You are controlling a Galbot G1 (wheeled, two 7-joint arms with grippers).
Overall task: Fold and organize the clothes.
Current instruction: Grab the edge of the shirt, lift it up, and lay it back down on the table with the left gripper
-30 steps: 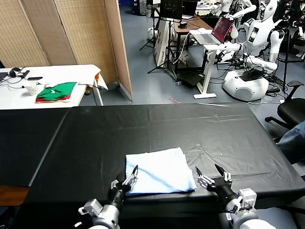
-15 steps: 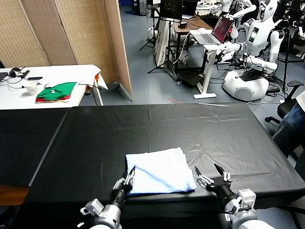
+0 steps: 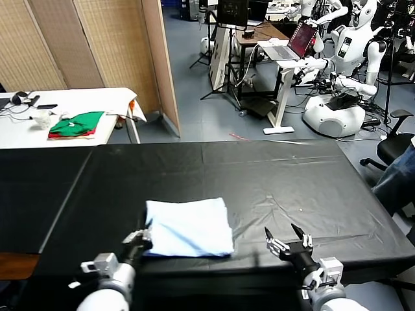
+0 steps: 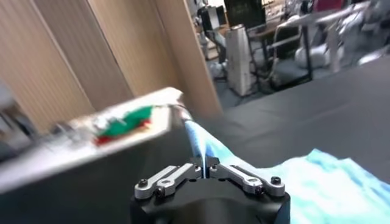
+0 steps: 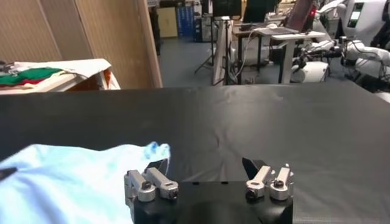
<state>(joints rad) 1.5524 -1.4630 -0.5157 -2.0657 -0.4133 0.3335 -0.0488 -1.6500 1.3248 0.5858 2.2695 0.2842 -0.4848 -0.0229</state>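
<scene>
The pale light-blue T-shirt [image 3: 188,227] lies folded into a rectangle on the black table [image 3: 272,168], near its front edge and left of centre. My left gripper [image 3: 141,238] is shut on the shirt's near left corner. In the left wrist view a thin ridge of the shirt's blue fabric [image 4: 196,137] runs up from between the closed jaws of the left gripper [image 4: 205,168]. My right gripper [image 3: 285,241] stands open over the front edge, right of the shirt and apart from it. The right wrist view shows the right gripper [image 5: 207,167] empty, with the T-shirt [image 5: 67,176] off to one side.
A white side table [image 3: 97,97] at the far left carries folded green and red garments [image 3: 76,124]. Woven screens [image 3: 97,39] stand behind it. Beyond the black table are a laptop desk [image 3: 285,48] and parked white robots [image 3: 337,97]. An office chair [image 3: 399,152] stands at the right.
My left gripper has shut on the shirt's near left corner and moved left, and the whole shirt has slid left with it. The right gripper has stayed open in place.
</scene>
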